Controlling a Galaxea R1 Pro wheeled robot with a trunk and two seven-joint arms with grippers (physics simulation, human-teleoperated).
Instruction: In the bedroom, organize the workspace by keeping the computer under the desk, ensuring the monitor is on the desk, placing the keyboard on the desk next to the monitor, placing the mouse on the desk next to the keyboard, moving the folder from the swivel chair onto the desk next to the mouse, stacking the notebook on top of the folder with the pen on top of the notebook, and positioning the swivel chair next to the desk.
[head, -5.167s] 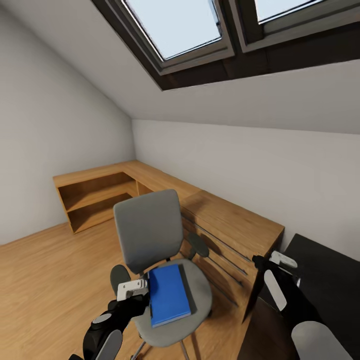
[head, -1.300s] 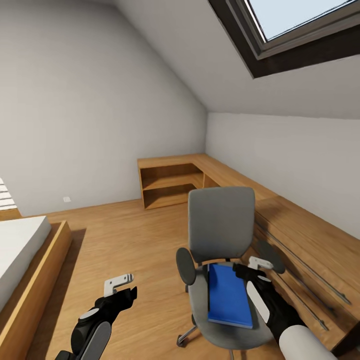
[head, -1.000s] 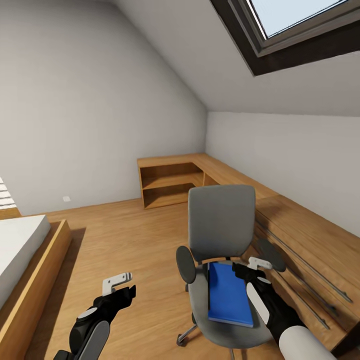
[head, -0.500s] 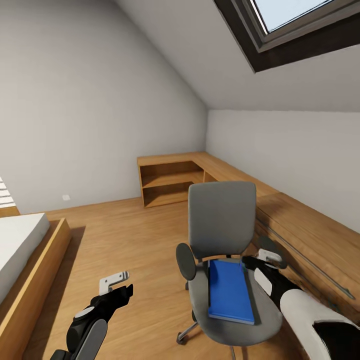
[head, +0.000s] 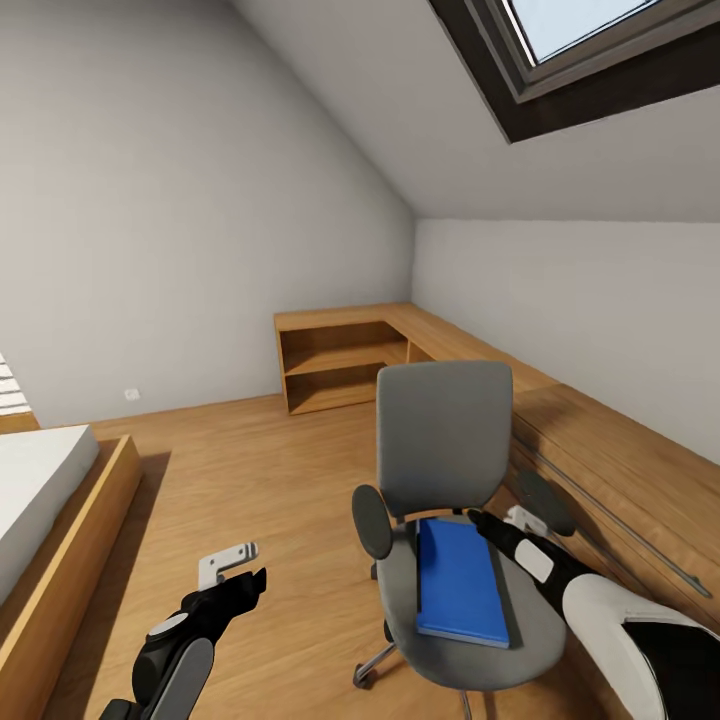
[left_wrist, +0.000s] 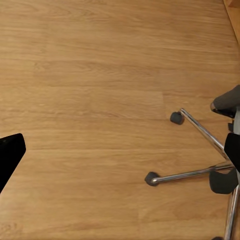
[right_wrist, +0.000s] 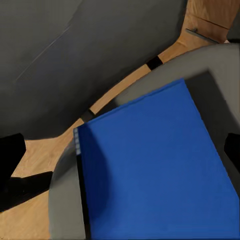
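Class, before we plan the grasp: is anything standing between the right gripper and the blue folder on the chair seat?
Nothing visible does. The right gripper hovers by the folder, which lies bare on the swivel chair seat; the armrest sits beside the gripper, not across its path.

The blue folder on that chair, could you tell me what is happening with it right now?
The robot is reaching for it. The folder lies flat on the seat of the swivel chair, and the right gripper hangs just over its far edge with jaws open, not yet gripping. The left gripper is idle over the wood floor, also open. Low wooden shelving stands behind the chair.
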